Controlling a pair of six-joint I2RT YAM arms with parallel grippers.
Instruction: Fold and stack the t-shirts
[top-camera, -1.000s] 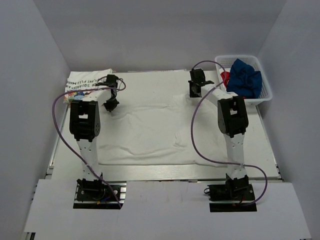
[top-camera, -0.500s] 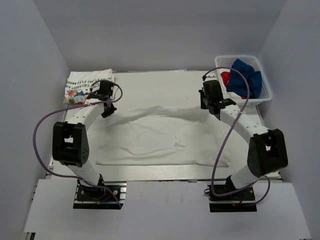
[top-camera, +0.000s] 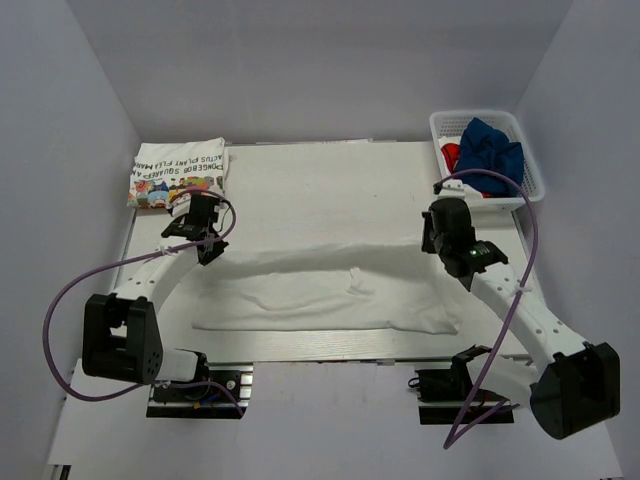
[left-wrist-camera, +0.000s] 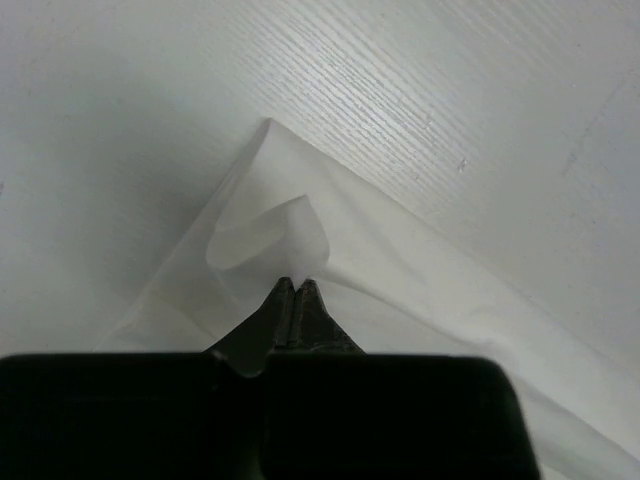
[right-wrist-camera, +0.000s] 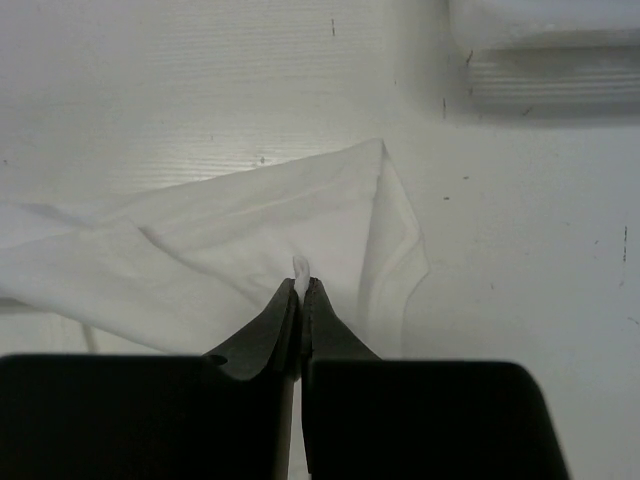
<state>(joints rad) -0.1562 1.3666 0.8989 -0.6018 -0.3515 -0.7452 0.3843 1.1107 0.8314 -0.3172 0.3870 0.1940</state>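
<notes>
L gripper (left-wrist-camera: 295, 287) was clamped tight, tips meeting w/ no gap. It pinched a small curl of the plain white tee (top-camera: 320, 290) right at the tips. In the L wrist view, a pointed corner of that tee lay on the table (top-camera: 330, 180) just beyond the fingers, and the rest of the cloth ran off to the right.

R gripper (right-wrist-camera: 300, 288) was likewise closed to a slit, w/ a sliver of white cloth poking out between the tips. In the R wrist view, the tee's folded edge & a hemmed corner lay just past the fingers. Bare table was beyond that.

From the top cam, the tee sat as a wide band across the near half of the table. Its near edge lay flat by the front rail. Its far edge ran as a raised ridge between the two grippers, L end at the L gripper and R end at the R gripper. A few creases showed mid-cloth.

The printed tee (top-camera: 178, 172), folded, w/ black lettering & colour blocks, lay at the far L corner, near the L gripper but apart from it.

The basket (top-camera: 480, 115) sat at the far R corner, w/ the navy tee (top-camera: 492, 155) bunched inside. A bit of red from another tee (top-camera: 450, 155) showed beside it. Both were near but apart from the R gripper.
</notes>
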